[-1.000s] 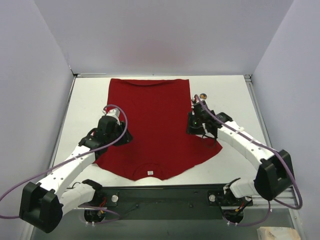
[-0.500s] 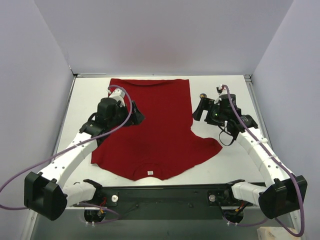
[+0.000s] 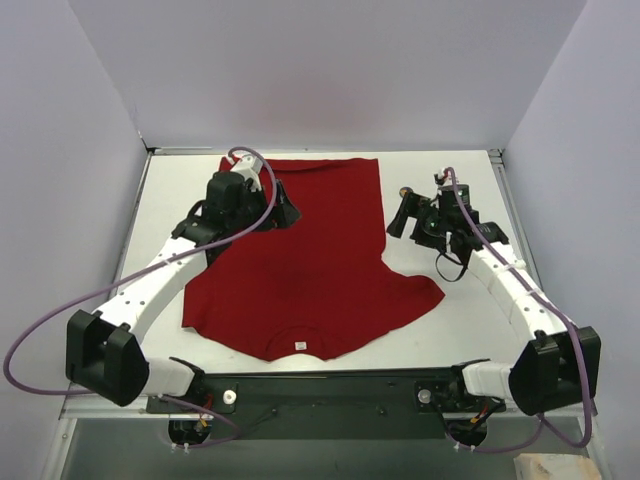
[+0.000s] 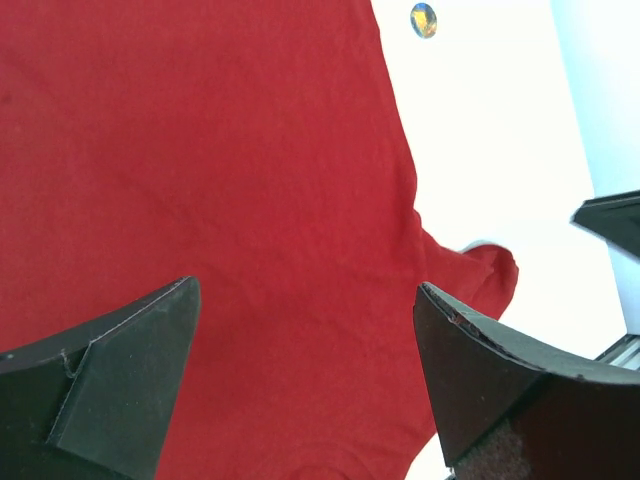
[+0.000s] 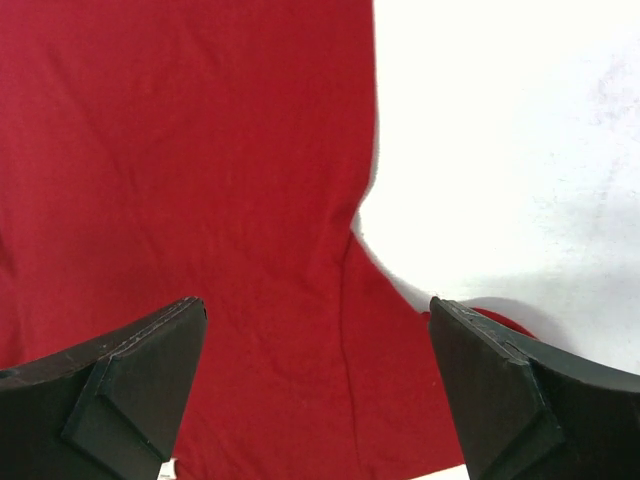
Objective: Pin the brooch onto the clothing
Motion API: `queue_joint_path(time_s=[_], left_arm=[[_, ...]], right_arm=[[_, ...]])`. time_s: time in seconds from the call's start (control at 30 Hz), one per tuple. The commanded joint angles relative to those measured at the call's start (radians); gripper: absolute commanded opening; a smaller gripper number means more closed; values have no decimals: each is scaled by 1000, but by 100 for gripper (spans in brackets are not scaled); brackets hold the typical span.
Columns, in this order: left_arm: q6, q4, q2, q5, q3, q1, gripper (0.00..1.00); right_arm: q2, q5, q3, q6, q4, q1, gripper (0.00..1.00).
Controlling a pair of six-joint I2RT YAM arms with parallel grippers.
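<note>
Watching this two-arm rig, and neither claw has anything in it right now. The left claw [image 3: 287, 213] hangs over the far half of the red T-shirt [image 3: 320, 270] with its fingers [image 4: 120, 370] spread wide, and only flat red fabric shows in the gap between them. The brooch [image 4: 423, 19], a tiny golden round thing with a dark patch, isn't pinned to anything. From the left wrist camera it sits well out ahead of that claw and off toward its right-hand finger. It's lying on the bare white table [image 3: 460, 300] just beside the shirt's side edge, not on the cloth. From the overhead camera I honestly can't pick it out, since the right claw [image 3: 400, 213] is parked around that spot. That right claw is also spread wide and not gripping anything. It's hovering just off the shirt's right edge, so under it there's red fabric on one side and white table on the other. The sleeve [image 3: 415, 295] pokes out below, toward the claw's near side. The shirt itself lies spread flat on the table with the collar toward the arm bases, and a little white label [image 3: 299, 346] shows inside the neck. Both claws look apart from the cloth, though I can't tell how high they are.
</note>
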Motion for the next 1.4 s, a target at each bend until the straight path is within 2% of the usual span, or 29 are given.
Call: queue_joint_path(time_s=[0.0,0.17,0.37,0.6,0.9,0.93,1.0,1.1,1.2,1.23,1.37], left_arm=[[13,36,76,8,110,-2,97],[5,35,218,38,236,-2,96],[-7,27,413,115,392,-6,96],[-29,7,606,152,598,-22,96],[-53,-111,910,220,1033,-70,92],[-53,-125,957,224,1076,-75,92],[-53,-157,999,238,1173,-85,92],[-61,-155,1035,267,1199,-95,92],[-62,-105,1009,286,1122,-101,92],[-64,-88,986,290,1092,-102,92],[-70,-22,929,295,971,-102,92]], right_arm=[[79,32,56,-1,23,-19,100],[203,64,130,13,32,-51,99],[381,44,251,76,46,-146,98],[629,38,506,93,-8,-191,95],[932,-23,861,102,-69,-223,88],[977,-31,889,102,-75,-223,83],[1025,-48,981,105,-103,-224,79],[1106,-73,1082,116,-120,-224,70],[1169,-86,1150,130,-120,-251,60],[1197,-86,1165,130,-120,-251,50],[1245,-77,1218,148,-118,-254,49]])
